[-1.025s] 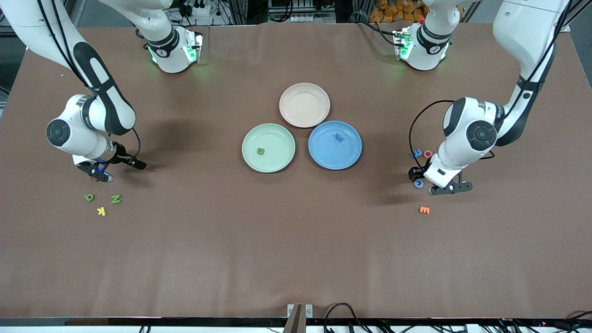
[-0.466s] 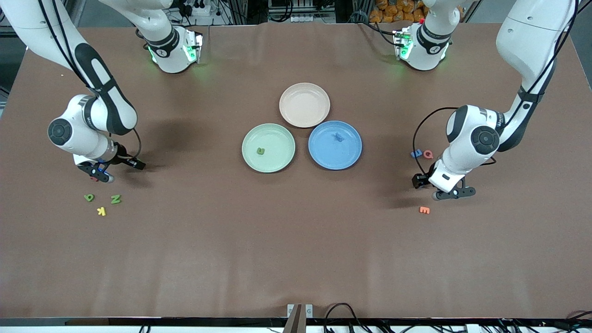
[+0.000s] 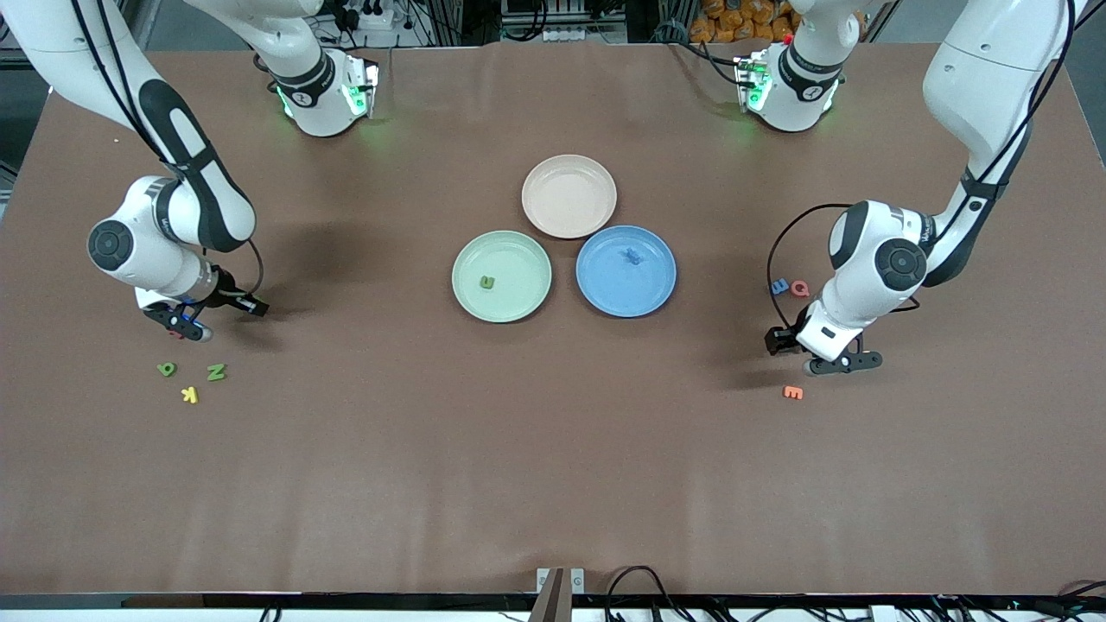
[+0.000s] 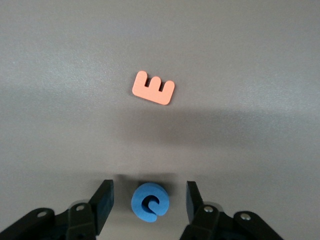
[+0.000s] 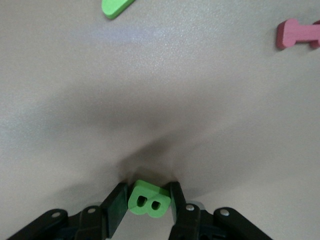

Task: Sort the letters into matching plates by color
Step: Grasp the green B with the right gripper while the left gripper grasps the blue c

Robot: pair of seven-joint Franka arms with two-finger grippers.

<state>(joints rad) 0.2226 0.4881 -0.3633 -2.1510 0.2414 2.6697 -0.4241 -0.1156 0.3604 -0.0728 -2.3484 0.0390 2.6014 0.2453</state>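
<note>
Brown bench (image 3: 553, 449): 3 plates. Left gripper (image 4: 149, 202) fingers spread around blue G (image 4: 150, 202), beside orange E (image 4: 153, 88). Right gripper (image 5: 145, 202) fingers pinching green B (image 5: 148, 201). Lift straight; deliver to mint plate (image 3: 520, 304), blue plate (image 3: 652, 304).

Looks down from high across the table (image 3: 553, 484), facing both robot bases along the frame's top edge. Sits on each wrist otherwise, staring straight down, very close to the tabletop, fingertips along each frame's bottom edge. Shares the orange E (image 3: 792, 393) (image 4: 153, 88) between front and left wrist views, lower right and upper centre respectively.
</note>
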